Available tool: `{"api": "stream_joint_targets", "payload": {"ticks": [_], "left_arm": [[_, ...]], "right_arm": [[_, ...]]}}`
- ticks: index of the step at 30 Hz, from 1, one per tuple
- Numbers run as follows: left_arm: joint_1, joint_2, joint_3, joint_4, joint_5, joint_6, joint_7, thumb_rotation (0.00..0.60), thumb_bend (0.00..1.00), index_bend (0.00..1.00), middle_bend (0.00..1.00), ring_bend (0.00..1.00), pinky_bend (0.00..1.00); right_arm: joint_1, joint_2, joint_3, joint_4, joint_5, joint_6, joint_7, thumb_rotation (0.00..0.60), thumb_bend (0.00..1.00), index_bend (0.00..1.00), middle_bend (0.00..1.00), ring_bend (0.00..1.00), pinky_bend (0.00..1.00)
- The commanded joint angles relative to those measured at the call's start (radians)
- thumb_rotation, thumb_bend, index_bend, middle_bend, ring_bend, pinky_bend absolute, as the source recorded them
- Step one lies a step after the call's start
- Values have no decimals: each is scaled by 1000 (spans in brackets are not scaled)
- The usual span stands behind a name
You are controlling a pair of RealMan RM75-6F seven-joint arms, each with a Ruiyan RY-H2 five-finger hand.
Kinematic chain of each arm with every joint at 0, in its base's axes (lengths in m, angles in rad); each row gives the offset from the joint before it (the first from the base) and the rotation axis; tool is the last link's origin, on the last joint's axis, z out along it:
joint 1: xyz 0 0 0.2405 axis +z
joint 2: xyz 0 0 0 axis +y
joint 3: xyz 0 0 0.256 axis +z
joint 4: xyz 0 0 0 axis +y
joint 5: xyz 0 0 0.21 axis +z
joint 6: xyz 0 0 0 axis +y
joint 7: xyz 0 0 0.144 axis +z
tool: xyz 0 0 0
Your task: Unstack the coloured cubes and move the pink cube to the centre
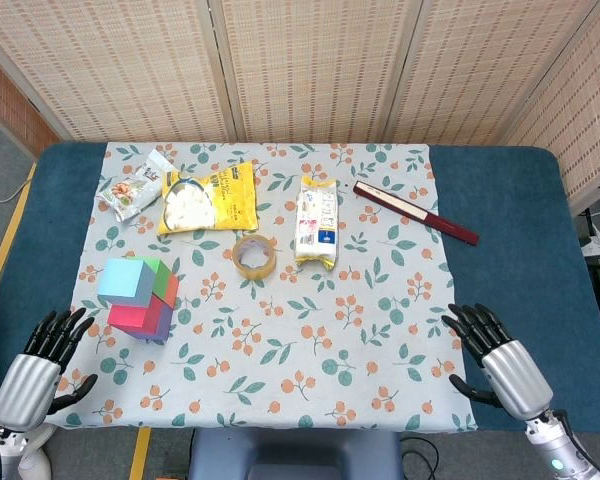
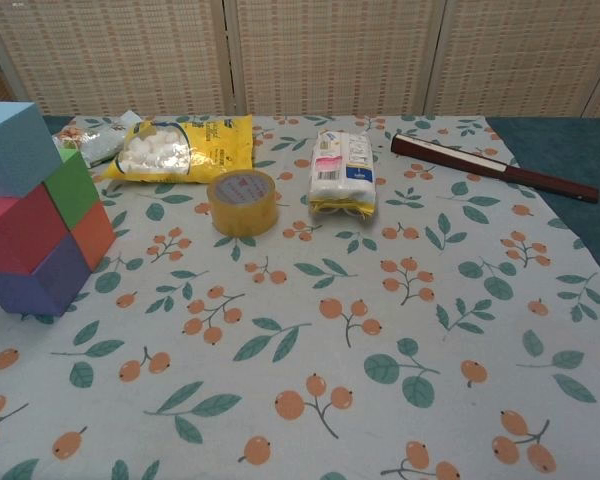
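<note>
Left robot hand (image 1: 42,362) and right robot hand (image 1: 500,357) at near table (image 1: 500,190) edge, fingers spread apart, holding nothing. Stacked coloured cubes (image 1: 140,298) near left hand, on leaf-print cloth (image 1: 310,340): light blue cube (image 1: 126,281) on top, pink cube (image 1: 140,318) beneath, green, orange and apparently purple faces alongside. Farther back: tape roll (image 1: 254,256), yellow bag (image 1: 208,197), white packet (image 1: 318,219), folded fan (image 1: 415,212).

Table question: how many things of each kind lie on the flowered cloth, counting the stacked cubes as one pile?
Cube pile: 1
Food packets: 3
Tape roll: 1
Dark red stick: 1
Total: 6
</note>
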Motion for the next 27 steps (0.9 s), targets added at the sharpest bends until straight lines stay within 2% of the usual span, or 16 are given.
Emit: {"api": "stream_joint_targets", "payload": {"ticks": [1, 4, 8, 15, 18, 21, 25, 27], "left_arm": [[-5, -14, -10, 16, 2, 10, -21, 600, 285, 0, 0, 0, 0], [-23, -31, -31, 28, 6, 21, -57, 600, 290, 0, 0, 0, 0], [-90, -3, -79, -25, 13, -13, -69, 600, 294, 0, 0, 0, 0], [-244, 95, -151, -170, -84, -266, -27, 600, 295, 0, 0, 0, 0], [-299, 116, -179, -193, -147, -365, -64, 600, 293, 0, 0, 0, 0], [-340, 137, -193, -193, -174, -429, -87, 600, 295, 0, 0, 0, 0], [-354, 140, -196, -189, -182, -448, -87, 600, 300, 0, 0, 0, 0], [-376, 149, -194, -183, -206, -499, -91, 600, 307, 0, 0, 0, 1]], "right_arm": [[1, 0, -1, -3, 1, -6, -1, 600, 168, 0, 0, 0, 0], [2, -1, 1, -3, 6, -11, -1, 600, 167, 0, 0, 0, 0], [6, -4, 4, -2, 11, -20, 3, 600, 168, 0, 0, 0, 0], [8, -5, 7, 1, 12, -23, 6, 600, 168, 0, 0, 0, 0], [6, -5, 12, 3, 17, -18, 4, 600, 168, 0, 0, 0, 0], [6, -5, 17, 5, 23, -18, 2, 600, 168, 0, 0, 0, 0], [6, -6, 18, 6, 26, -20, 0, 600, 168, 0, 0, 0, 0], [7, -7, 20, 7, 31, -25, -3, 600, 168, 0, 0, 0, 0]]}}
